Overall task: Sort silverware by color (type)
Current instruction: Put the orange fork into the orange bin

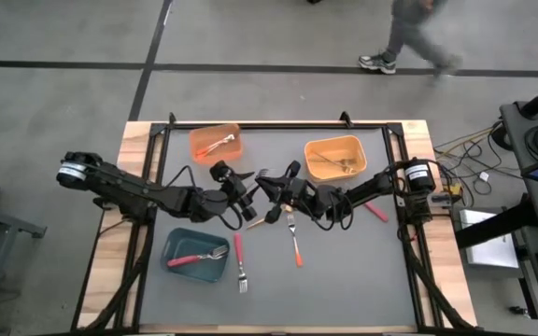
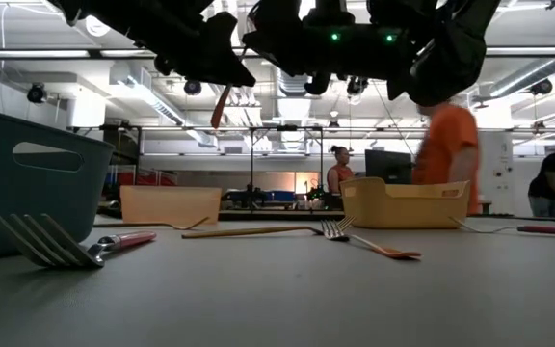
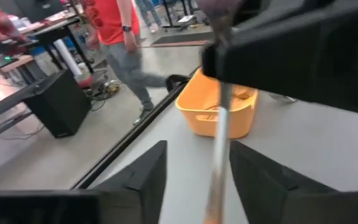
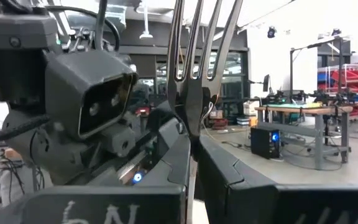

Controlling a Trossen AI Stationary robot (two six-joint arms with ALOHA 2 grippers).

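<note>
So both arms meet mid-table: right pincer (image 4: 194,155) is clamped on a fork (image 4: 199,56) held up in the air, tines pointing upward, while the left pincer (image 3: 194,168) sits spread around its handle.

The table top (image 1: 344,280) is covered by a matt dark grey mat, smooth and without sheen, framed by pale bare wood (image 1: 442,271) with visible grain and black metal rails. The orange bin (image 1: 216,142), the yellow-orange bin (image 1: 335,157) and the teal bin (image 1: 194,256) look like moulded plastic with a soft, low gloss. The fork (image 4: 199,56) seen from the right wrist has polished metal tines that catch the light. A fork (image 2: 56,246) lying near the teal bin has bright metal tines and a glossy pink-red handle; another fork (image 1: 294,238) has an orange, plastic-looking handle. Both arms' housings are matt black.
</note>
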